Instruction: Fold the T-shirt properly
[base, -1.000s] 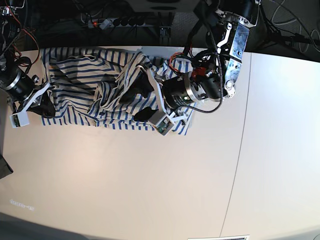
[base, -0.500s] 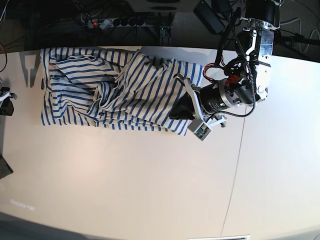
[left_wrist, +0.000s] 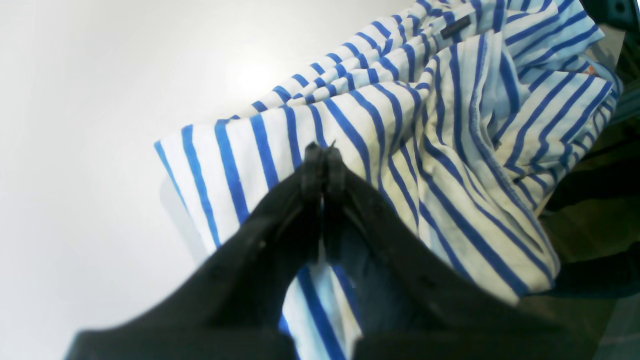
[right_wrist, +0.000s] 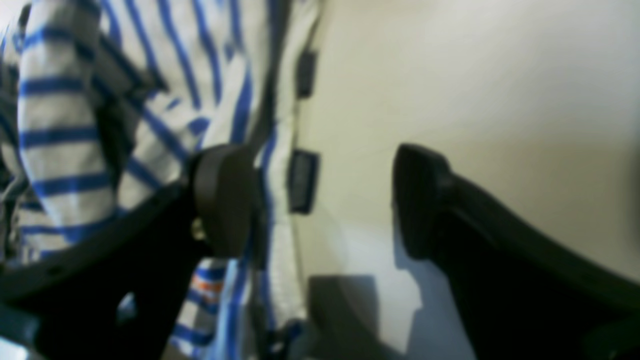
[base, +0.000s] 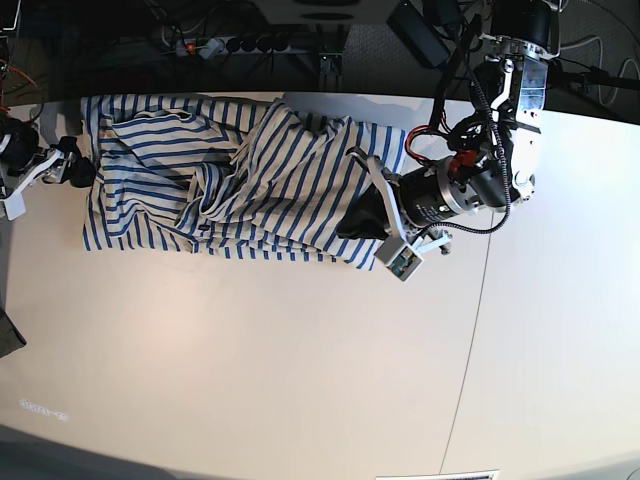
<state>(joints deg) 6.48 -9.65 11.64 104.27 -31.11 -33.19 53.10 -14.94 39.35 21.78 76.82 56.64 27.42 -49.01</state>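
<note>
T-shirt (base: 250, 180) on table (base: 300, 360), grippers at opp. ends

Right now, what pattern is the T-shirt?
White with thin blue stripes; the T-shirt shows best in the left wrist view.

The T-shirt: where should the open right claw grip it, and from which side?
Probably the shirt's outer hem edge beside the right claw, approached from the bare table side. In the right wrist view that border of the T-shirt lies flat along the table, with one finger already over it. The middle is bunched in folds, and the left claw is shut at the opposite end.
</note>
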